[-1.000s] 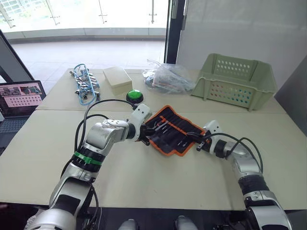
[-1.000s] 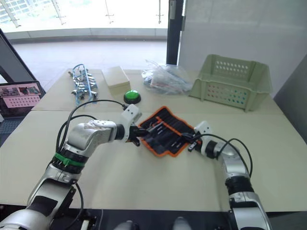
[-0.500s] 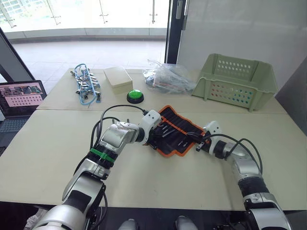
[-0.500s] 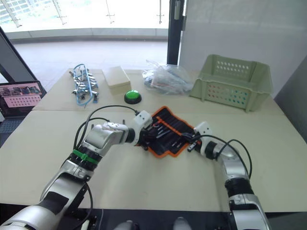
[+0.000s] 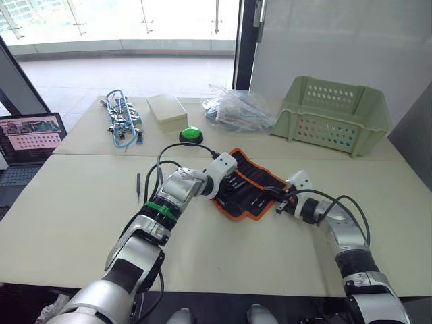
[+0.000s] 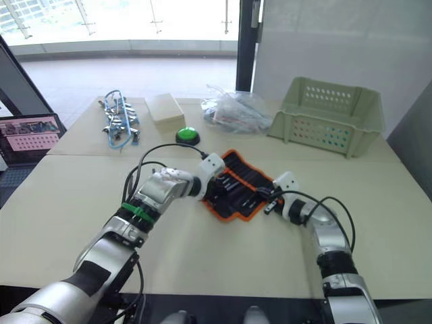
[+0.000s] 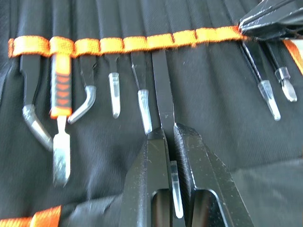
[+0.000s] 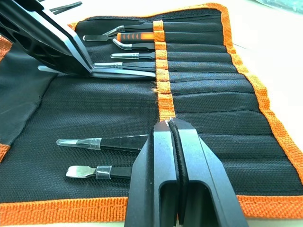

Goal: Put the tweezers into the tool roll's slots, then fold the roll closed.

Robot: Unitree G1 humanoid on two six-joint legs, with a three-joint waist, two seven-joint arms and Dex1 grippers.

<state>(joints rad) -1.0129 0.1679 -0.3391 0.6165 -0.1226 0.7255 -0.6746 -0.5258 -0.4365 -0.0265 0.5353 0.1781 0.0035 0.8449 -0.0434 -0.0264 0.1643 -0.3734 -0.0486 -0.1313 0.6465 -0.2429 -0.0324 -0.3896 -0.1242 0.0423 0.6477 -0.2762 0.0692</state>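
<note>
Tweezers (image 7: 163,90) are going into the tool roll (image 5: 253,192), which lies open at the middle of the pale tabletop (image 5: 67,216); the left claw (image 7: 170,137) is pinching one slim black pair, its upper end already under the orange band of the slots (image 7: 123,45), with several capped tools seated alongside. The right claw (image 8: 171,130) is pressed together on that orange band, pinning the fabric down. From where I stand the risk looks plain enough: if the left claw pushes off-line, the tweezers could snag the stitching or ride over the pocket instead of into it, and the limp fabric might bunch or drag if the right claw's hold slips. One loose pair of tweezers (image 5: 139,184) lies well apart at about 9 o'clock from the roll, easy to leave behind before folding. Beyond the roll, a green button (image 5: 191,135) sits at 11 o'clock, a pale box (image 5: 165,111) and a blue tangle of clips (image 5: 121,121) farther at 10 o'clock, a plastic bag (image 5: 236,109) at 12, and a green basket (image 5: 331,115) at 1 o'clock. A laptop (image 5: 27,142) stands off the tabletop's left edge, and glass walls lie behind.
</note>
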